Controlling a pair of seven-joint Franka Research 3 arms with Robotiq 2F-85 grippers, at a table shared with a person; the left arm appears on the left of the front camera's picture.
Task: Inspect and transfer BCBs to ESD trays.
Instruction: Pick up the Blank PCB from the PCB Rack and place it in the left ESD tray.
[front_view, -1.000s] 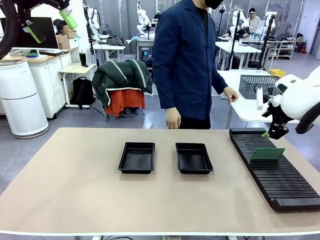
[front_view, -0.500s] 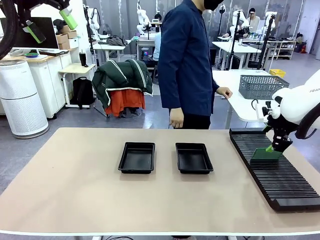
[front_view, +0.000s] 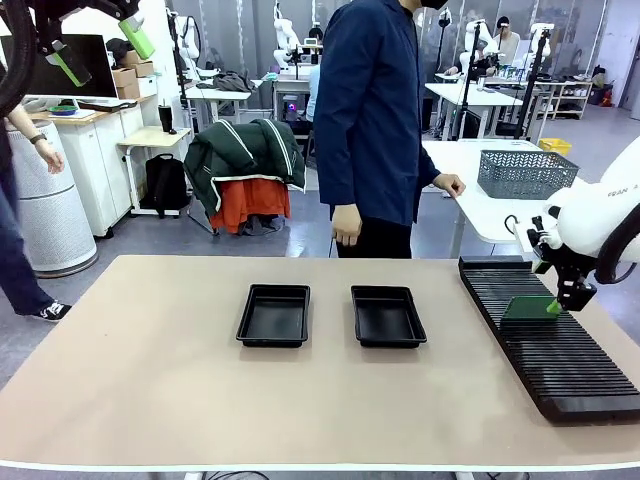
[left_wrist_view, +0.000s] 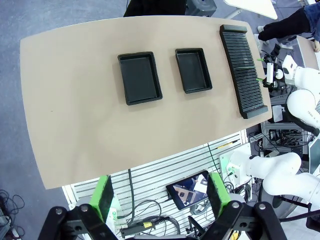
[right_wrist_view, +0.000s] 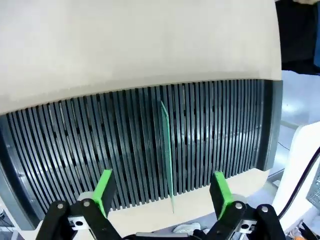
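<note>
Right pincer (front_view: 562, 302) has dropped over the last second from above the slotted rack (front_view: 560, 370) to the one BCB (front_view: 530, 308) standing in it, right side of frame. It is now level with the board's right edge. In the right wrist view the BCB (right_wrist_view: 166, 145) is edge-on and upright in a slot, centred between the two green pads, which sit well apart on either side. Pincer fully spread, no contact visible, nothing held. So the approach is still under way and the likely next step is closing on the board and lifting it out for inspection.

Left pincer (front_view: 103, 52) is unchanged: parked high in the upper left of the frame, wide open, empty.

Left-hand ESD tray (front_view: 274, 289) and right-hand ESD tray (front_view: 383, 290) sit mid-tabletop (front_view: 150, 370), side by side, both empty, so no transfer has been made. The person at the far edge has shifted slightly, hand (front_view: 347, 225) hanging, not involved. Risk: a thin board and off-centre closing could tip it in the slot.
</note>
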